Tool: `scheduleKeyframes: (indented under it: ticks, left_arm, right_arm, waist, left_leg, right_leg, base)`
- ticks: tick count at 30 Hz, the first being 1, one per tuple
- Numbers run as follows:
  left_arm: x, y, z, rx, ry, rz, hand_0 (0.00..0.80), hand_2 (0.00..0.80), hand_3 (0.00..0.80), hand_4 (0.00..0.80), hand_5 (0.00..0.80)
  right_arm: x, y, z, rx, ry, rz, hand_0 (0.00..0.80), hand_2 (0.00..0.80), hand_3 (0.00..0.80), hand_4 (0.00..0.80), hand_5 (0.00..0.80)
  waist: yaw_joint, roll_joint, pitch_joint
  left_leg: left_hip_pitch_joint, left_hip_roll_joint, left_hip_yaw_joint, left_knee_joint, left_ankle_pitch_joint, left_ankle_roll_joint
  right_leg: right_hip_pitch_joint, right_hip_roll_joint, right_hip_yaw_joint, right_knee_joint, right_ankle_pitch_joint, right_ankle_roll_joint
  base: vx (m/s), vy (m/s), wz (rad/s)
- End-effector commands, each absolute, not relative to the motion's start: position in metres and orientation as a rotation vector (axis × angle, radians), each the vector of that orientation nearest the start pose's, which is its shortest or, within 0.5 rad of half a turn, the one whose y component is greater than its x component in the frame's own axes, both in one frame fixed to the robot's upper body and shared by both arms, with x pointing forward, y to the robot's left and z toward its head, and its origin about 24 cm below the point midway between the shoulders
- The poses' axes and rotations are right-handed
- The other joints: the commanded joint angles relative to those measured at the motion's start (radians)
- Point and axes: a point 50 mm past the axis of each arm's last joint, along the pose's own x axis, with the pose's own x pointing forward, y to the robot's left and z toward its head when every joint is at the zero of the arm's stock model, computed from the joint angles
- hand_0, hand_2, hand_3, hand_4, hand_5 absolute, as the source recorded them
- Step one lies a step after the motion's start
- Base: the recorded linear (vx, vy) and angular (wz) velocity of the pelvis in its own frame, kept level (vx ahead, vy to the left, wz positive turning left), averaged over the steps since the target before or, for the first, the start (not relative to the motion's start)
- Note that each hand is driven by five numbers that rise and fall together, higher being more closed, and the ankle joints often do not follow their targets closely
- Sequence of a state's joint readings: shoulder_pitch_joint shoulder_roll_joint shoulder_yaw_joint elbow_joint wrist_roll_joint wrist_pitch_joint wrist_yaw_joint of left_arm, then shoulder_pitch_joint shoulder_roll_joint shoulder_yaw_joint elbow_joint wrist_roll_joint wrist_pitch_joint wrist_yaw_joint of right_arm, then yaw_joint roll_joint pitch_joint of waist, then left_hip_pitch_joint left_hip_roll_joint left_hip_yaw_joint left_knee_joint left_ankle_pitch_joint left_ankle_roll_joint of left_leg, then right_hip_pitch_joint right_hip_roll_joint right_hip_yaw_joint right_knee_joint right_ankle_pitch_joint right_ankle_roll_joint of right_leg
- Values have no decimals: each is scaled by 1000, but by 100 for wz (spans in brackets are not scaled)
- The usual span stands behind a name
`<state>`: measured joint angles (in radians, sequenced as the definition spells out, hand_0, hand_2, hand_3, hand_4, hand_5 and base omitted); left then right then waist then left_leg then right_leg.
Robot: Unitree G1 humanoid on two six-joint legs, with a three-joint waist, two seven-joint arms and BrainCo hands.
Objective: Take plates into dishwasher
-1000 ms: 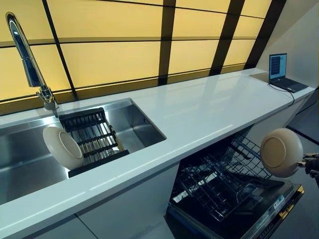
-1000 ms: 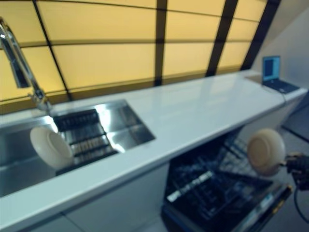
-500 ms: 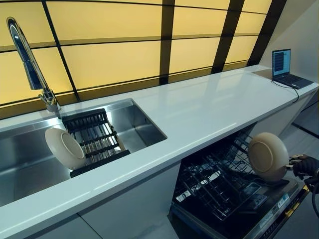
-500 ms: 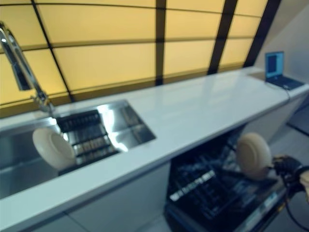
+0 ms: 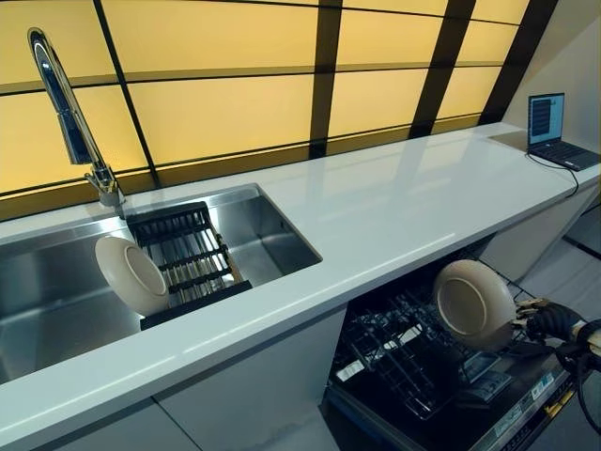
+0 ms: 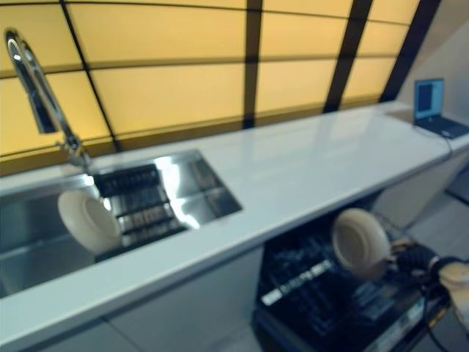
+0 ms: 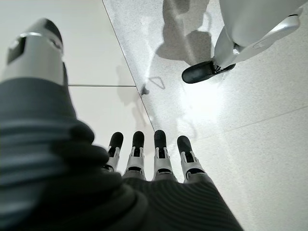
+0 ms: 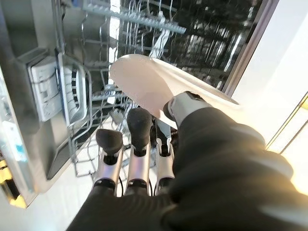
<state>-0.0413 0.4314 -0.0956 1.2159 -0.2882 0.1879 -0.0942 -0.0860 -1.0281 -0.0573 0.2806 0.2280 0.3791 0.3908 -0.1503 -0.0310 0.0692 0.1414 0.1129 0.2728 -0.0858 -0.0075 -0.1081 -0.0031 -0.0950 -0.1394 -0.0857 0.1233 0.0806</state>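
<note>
The right hand (image 5: pixel 549 321) grasps a cream plate (image 5: pixel 473 303) by its rim, thumb on one face and fingers (image 8: pixel 139 126) on the other, as its wrist view shows. The plate is held on edge, its underside toward the camera, above the wire rack (image 5: pixel 413 352) of the open dishwasher (image 5: pixel 488 427), under the edge of the white countertop (image 5: pixel 394 211). Whether the plate touches the rack cannot be told.

A second cream plate (image 5: pixel 131 275) leans on edge in the steel sink (image 5: pixel 38 310), against a dark drying rack (image 5: pixel 183 258) that lies in the basin. A tall tap (image 5: pixel 70 117) rises behind the sink. An open laptop (image 5: pixel 554 127) stands at the far right end of the countertop.

The left hand (image 7: pixel 154 163) shows only in its own wrist view, fingers straight and relaxed over pale floor (image 7: pixel 240 115), holding nothing.
</note>
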Motion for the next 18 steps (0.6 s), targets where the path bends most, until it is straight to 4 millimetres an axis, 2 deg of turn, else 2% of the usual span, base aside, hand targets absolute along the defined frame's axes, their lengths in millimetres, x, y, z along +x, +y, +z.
scheduleKeyframes:
  ticks: [1,10,18]
  left_arm:
    - [108,318,-128,132,1250,328,0,0,0,0,0]
    - [112,317,-127,129,1233,315,0,0,0,0,0]
    - [115,312,-127,115,1225,295,0,0,0,0,0]
  right_arm:
    - [256,-352,102,-636,547,81,800,800,800,800,800]
    - [251,-345,83,-610,605,117,800,800,800,800,800]
    - [244,-332,61,-625,646,180,800,800,800,800,800]
  waist:
    - [16,-64,-1]
    - [20,-59,3]
    - [28,-52,10]
  left_leg:
    - [-21,-60,8,-2,-3,75]
    - [-22,-59,6,-2,-1,72]
    - [-23,-60,2,-2,2,71]
  right_leg:
    - [22,-16,32,9,5,98]
    - [28,-20,26,6,1,99]
    - [33,-23,22,4,-1,98]
  base:
    - [0,0,0]
    - [0,0,0]
    - [0,0,0]
